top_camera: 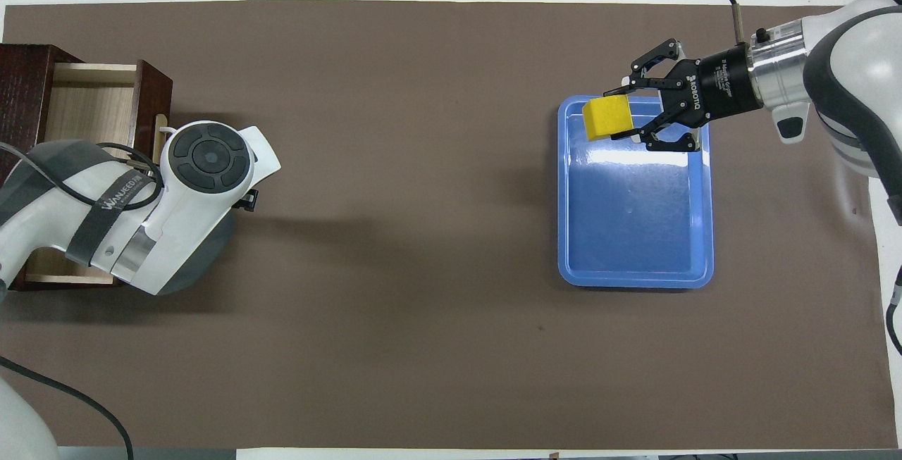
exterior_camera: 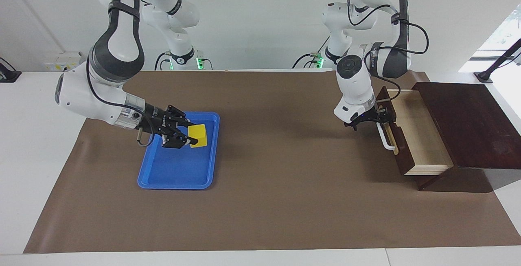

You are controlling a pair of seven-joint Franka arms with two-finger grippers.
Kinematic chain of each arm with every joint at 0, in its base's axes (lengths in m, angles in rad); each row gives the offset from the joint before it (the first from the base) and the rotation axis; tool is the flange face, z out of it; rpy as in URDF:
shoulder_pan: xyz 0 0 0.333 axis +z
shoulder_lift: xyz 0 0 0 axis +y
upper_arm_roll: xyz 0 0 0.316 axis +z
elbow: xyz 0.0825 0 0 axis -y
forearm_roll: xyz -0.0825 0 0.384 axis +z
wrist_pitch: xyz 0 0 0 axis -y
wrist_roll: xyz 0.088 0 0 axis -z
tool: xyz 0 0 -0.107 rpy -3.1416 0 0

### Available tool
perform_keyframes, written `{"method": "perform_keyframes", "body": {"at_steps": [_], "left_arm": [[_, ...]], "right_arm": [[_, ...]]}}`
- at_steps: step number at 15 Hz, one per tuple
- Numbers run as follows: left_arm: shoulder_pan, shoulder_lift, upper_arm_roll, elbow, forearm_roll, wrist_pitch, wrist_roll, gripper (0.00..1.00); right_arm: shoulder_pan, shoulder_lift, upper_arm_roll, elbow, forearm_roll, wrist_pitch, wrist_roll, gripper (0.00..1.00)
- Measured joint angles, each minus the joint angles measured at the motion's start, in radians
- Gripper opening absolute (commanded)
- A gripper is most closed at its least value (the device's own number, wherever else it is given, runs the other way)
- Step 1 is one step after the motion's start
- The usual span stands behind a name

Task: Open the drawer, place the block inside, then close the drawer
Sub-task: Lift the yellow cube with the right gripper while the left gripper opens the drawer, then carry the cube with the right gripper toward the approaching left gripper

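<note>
The right claw [exterior_camera: 188,134] pinches the block [exterior_camera: 198,135] and holds it over the blue tray [exterior_camera: 179,174], above the tray's end farther from the robots. The left claw [exterior_camera: 376,116] sits at the white handle [exterior_camera: 386,137] of the drawer [exterior_camera: 423,135], which stands pulled out at the left arm's end of the desk [exterior_camera: 264,201], its pale inside showing; that claw is spread. To do the carry well, I would lift the block clear of the tray rim, then travel across above the drawer front. The drawer's long axis runs toward and away from the robots; its front faces the tray.
</note>
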Motion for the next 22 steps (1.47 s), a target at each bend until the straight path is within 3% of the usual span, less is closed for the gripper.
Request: {"method": "perform_keyframes", "body": {"at_steps": [12, 18, 22], "left_arm": [[-0.012, 0.0, -0.001, 0.009, -0.008, -0.009, 0.0, 1.0], [-0.014, 0.0, -0.004, 0.093, -0.021, -0.072, 0.017, 1.0], [-0.015, 0.0, -0.004, 0.147, -0.115, -0.105, 0.023, 1.0]], "right_arm": [[0.0, -0.001, 0.0, -0.002, 0.0, -0.02, 0.122, 0.0], [0.003, -0.004, 0.004, -0.003, 0.0, -0.041, 0.137, 0.0], [0.003, -0.004, 0.006, -0.003, 0.0, -0.041, 0.138, 0.0]]}}
